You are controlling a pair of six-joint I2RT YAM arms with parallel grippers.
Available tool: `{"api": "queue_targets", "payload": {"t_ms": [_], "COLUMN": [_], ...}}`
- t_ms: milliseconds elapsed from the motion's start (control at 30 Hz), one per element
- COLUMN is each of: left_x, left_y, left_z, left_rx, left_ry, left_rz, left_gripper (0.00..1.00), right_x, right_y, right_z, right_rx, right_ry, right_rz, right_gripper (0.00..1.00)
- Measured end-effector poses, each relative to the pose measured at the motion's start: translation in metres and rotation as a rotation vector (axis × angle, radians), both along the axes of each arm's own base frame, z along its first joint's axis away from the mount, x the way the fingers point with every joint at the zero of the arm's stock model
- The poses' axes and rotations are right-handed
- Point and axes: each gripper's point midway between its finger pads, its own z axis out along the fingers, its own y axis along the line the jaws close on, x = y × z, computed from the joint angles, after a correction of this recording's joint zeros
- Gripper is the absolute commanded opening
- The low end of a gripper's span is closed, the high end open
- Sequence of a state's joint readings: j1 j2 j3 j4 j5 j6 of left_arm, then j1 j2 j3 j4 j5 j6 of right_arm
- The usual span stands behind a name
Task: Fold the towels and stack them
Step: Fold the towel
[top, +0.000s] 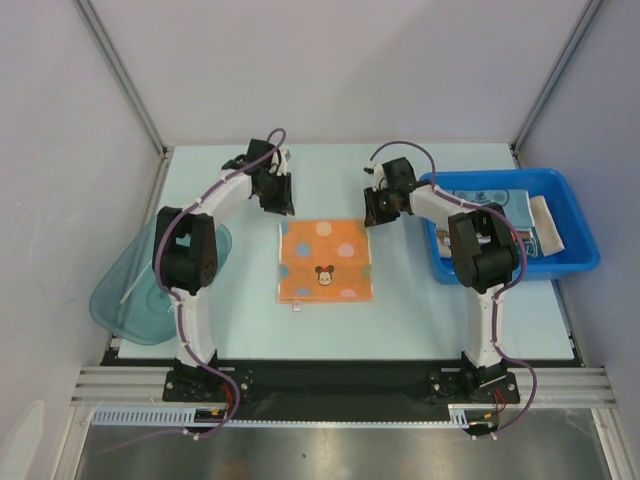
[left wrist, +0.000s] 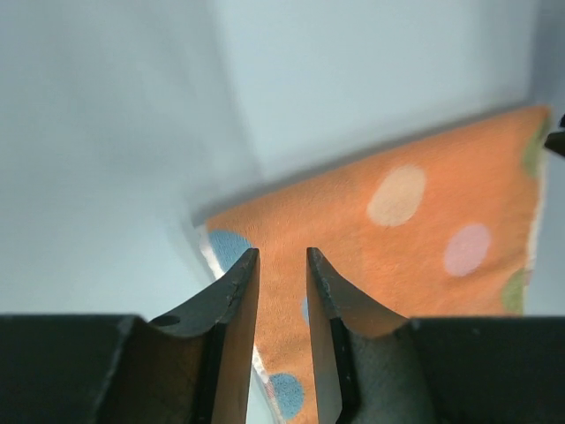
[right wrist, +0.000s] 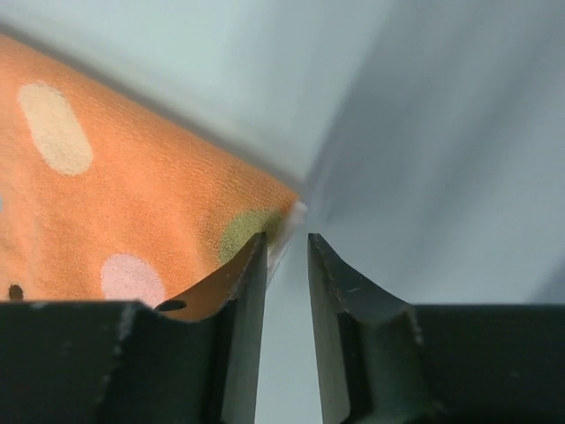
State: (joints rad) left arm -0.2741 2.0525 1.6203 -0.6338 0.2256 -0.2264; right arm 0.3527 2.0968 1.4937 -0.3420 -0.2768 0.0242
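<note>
On the surface (top: 420,310) the orange towel (top: 326,255) lies flat, not folded yet, other towels (top: 510,200) wait in the blue bin (top: 560,262), and my left pincer (left wrist: 282,256) and right pincer (right wrist: 287,240) gape slightly, empty.

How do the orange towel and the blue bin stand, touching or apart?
Apart. The top view shows a strip of bare table between the orange towel and the blue bin.

Place: robot lab cell | walls: plain grey panels (top: 330,60), metal corner posts (top: 120,70), 12 o'clock | 6 o'clock: aluminium rail (top: 340,383) carrying two arm bases (top: 195,380)
</note>
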Motion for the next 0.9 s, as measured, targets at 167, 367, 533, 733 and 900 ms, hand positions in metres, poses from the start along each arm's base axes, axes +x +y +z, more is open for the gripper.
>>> {"api": "queue_targets", "payload": {"t_ms": [167,367,533,733,900], "left_x": [0.03,0.032,0.019,0.017,0.023], "left_y": [0.007,0.018,0.016,0.02,0.02], "left_z": [0.037,0.017,-0.015,-0.032,-0.037], "left_rx": [-0.034,-0.027,-0.029,-0.001,0.013], "left_ry": [-0.114,-0.089,-0.013,0.007,0.003], "left_rz": [-0.097,-0.231,-0.33,-0.386,-0.414], "left_gripper": [0.36,0.37,0.4,0.41,0.41], "right_x": [0.009,0.029,0.036,0.023,0.018], "right_y": [0.004,0.015,0.013,0.006,0.008], "right_z": [0.026,0.051,0.037,0.006,-0.002], "right_rx": [0.004,0.041,0.057,0.083,0.106], "right_ry": [-0.051,-0.086,-0.045,0.068,0.104], "right_rz": [0.112,0.229,0.297,0.374,0.421], "right_gripper": [0.38,0.4,0.42,0.43,0.4]}}
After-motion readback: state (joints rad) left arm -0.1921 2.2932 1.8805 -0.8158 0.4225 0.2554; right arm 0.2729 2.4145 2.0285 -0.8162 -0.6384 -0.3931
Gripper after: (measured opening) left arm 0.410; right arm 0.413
